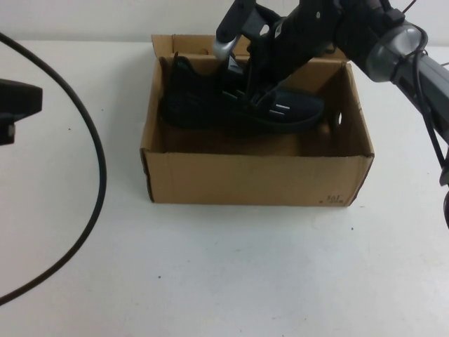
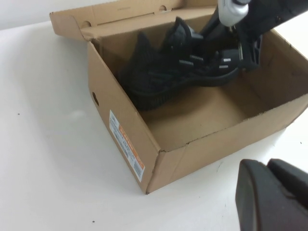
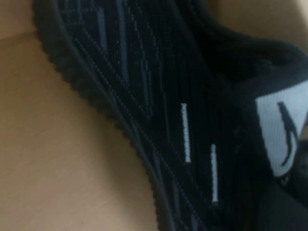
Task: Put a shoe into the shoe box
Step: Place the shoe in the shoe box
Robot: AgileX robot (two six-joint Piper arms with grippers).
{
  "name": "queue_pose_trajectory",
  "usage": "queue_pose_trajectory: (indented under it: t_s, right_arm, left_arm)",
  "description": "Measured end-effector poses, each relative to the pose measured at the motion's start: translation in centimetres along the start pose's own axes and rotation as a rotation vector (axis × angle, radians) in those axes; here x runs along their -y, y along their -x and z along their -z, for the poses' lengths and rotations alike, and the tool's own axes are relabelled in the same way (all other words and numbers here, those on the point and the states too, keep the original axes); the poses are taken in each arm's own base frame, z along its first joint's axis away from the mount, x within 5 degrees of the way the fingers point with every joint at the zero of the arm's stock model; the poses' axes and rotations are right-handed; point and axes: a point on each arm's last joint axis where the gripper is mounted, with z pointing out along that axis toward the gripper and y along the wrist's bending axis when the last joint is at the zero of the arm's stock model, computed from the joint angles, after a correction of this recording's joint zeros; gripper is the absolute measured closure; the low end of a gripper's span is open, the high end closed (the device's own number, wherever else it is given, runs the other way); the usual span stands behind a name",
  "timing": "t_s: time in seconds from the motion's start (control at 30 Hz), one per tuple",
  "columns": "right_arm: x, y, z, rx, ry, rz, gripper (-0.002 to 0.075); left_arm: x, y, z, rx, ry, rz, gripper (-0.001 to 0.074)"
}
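Black lace-up sneaker (image 1: pixel 238 105) inside the brown corrugated cardboard shoe box (image 1: pixel 256 179), along the far wall, heel toward the robot's left, toe toward its right, apparently tilted above the bare box floor. Right gripper (image 1: pixel 247 90) reaching down into the box from the far right, pinching the sneaker at its laced top; up close, only knit side, ribbed sole edge, white dashes and tongue tab visible. Left gripper (image 2: pixel 269 197) pressed together, parked well left of the box over the white table (image 1: pixel 224 274), beside a looping black cable (image 1: pixel 95 140).

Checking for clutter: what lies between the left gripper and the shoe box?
Only bare white table and a black cable separate the left gripper from the shoe box, high view.
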Motion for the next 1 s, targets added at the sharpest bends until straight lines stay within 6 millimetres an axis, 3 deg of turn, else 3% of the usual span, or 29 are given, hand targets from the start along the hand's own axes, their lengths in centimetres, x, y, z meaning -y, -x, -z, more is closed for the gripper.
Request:
queue_pose_trajectory:
  t_s: [0.33, 0.6, 0.7, 0.8, 0.9, 1.0]
  right_arm:
    - [0.4, -0.3, -0.4, 0.0, -0.02, 0.002, 0.0694]
    - [0.6, -0.2, -0.2, 0.013, -0.032, -0.024, 0.0498]
    - [0.8, 0.3, 1.0, 0.034, -0.044, -0.043, 0.0475]
    - [0.9, 0.9, 2.8, 0.054, -0.056, -0.059, 0.0528]
    - [1.0, 1.7, 6.2, 0.078, -0.069, -0.061, 0.0655]
    - [1.2, 2.4, 10.6, 0.109, -0.092, -0.088, 0.0715]
  left_arm:
    - [0.0, 0.0, 0.0, -0.003, 0.003, -0.003, 0.0732]
    - [-0.1, -0.1, 0.0, -0.01, 0.01, -0.011, 0.0732]
    - [-0.2, -0.2, 0.0, -0.022, 0.022, -0.034, 0.0732]
    - [-0.3, -0.4, 0.0, -0.043, 0.033, -0.112, 0.0732]
    - [0.0, -0.6, 0.4, -0.062, 0.022, -0.253, 0.0732]
    - [1.2, -0.7, 1.1, -0.068, -0.003, -0.373, 0.0732]
